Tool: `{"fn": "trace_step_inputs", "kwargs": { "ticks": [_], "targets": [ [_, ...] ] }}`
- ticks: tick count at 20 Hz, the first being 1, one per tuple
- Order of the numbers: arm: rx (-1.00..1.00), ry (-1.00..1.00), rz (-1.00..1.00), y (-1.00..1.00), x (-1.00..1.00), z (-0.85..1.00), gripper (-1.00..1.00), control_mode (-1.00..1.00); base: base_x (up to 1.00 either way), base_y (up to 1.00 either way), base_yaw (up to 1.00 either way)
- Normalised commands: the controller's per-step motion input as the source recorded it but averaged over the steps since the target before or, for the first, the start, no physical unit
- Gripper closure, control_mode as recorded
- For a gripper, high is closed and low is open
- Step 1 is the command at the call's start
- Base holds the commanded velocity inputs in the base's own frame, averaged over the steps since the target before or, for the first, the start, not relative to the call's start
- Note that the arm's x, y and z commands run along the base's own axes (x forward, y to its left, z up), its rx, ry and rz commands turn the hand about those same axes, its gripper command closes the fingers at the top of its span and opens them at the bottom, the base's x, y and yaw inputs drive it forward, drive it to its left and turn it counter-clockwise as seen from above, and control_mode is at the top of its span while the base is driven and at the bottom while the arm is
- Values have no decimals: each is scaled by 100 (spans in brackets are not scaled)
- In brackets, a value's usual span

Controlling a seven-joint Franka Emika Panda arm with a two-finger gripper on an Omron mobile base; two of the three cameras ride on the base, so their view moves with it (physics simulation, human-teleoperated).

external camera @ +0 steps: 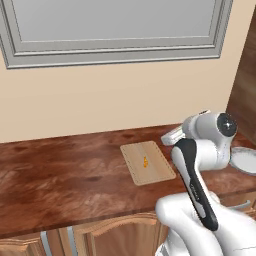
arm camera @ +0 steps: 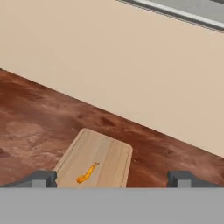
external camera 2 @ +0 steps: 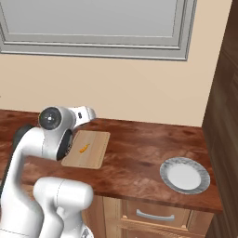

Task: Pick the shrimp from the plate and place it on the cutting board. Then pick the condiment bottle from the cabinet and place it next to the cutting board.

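Note:
The tiny orange shrimp [external camera: 145, 162] [external camera 2: 83, 148] [arm camera: 87, 173] lies on the light tan cutting board [external camera: 148, 170] [external camera 2: 95, 146] [arm camera: 109, 153] on the brown wooden counter. In the hand view my gripper [arm camera: 111, 178] is open, its two dark fingertips [arm camera: 41, 178] far apart and nothing between them, above and back from the board. The white plate [external camera 2: 185, 175] [external camera: 246, 159] with a grey rim sits bare on the counter, far to the right of the board. The dark wood cabinet side [external camera 2: 228, 116] rises at the right edge; the condiment bottle is out of view.
A grey-framed window [external camera: 115, 25] [external camera 2: 93, 25] hangs on the beige wall behind the counter. Drawer fronts with a short silver handle [external camera 2: 155, 215] sit under the counter edge. Bare counter [external camera: 60, 175] stretches left of the board and between board and plate [external camera 2: 135, 153].

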Motion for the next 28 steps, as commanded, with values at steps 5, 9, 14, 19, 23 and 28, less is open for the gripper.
{"fn": "trace_step_inputs", "kwargs": {
  "ticks": [5, 9, 14, 19, 23, 28],
  "targets": [
    [0, -19, 0, -5, -50, 42, -100, -100, 0, 0, 0],
    [0, -18, 0, -3, -49, 43, -100, -100, 0, 0, 0],
    [0, -19, 0, -1, -51, 40, -100, -100, 0, 0, 0],
    [0, -25, 0, 0, -60, 27, -100, -100, 0, 0, 0],
    [0, -24, 0, 0, -61, 24, -100, -100, 0, 0, 0],
    [0, -22, 0, 0, -58, 20, -100, -100, 0, 0, 0]
  ]
}}
